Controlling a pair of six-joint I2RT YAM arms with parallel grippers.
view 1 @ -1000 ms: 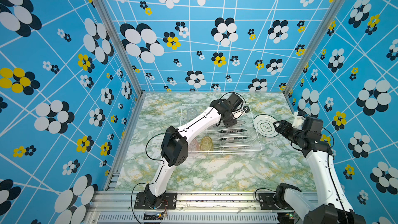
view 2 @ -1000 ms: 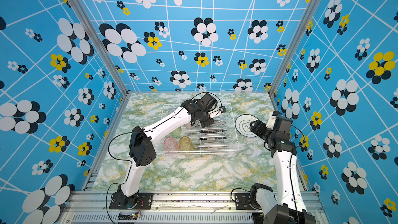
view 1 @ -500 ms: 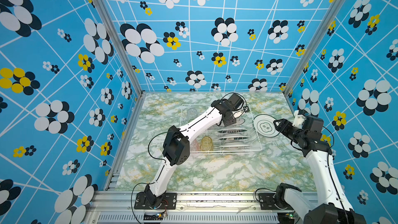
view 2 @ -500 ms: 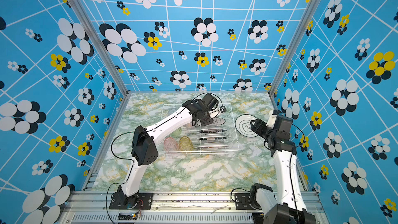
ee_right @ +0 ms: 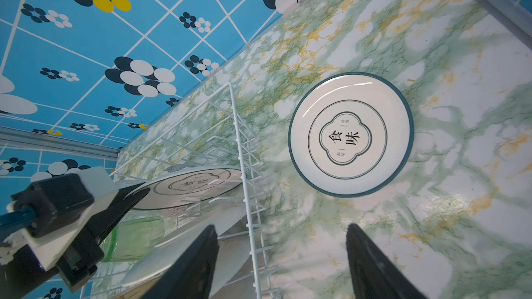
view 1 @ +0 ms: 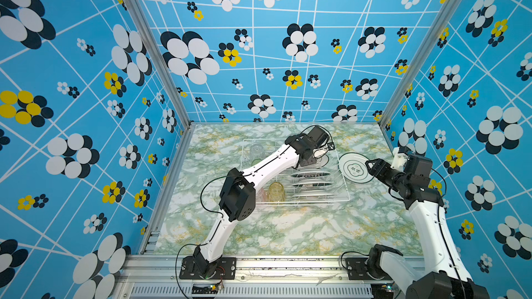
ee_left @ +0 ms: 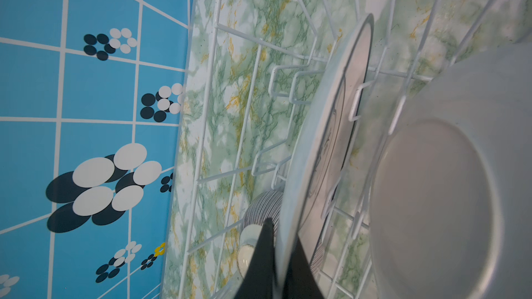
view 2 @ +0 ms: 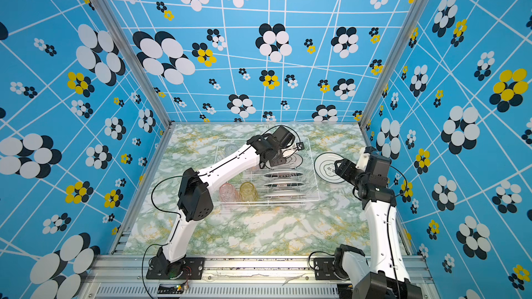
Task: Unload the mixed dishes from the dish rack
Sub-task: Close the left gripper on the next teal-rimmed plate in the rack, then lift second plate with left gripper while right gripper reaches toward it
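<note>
The left jaws pinch the top rim of a round white green-rimmed plate (ee_left: 319, 139) standing tilted among the prongs at the far end of the white wire dish rack (ee_right: 236, 127). It should lift straight out of its slot, clear of wires and the striped ribbed bowl (ee_left: 260, 211) just beside it. The right jaws hang spread over the marble-patterned table (view 1: 288, 225), near a matching plate (ee_right: 351, 135) lying flat.

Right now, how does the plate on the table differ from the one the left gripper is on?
The table plate lies flat, face up, outside the rack; the rack plate stands tilted inside it. The table plate is held by nothing; the left gripper is shut on the rack plate's rim. Both are white, dark-rimmed, with the same printed emblem.
</note>
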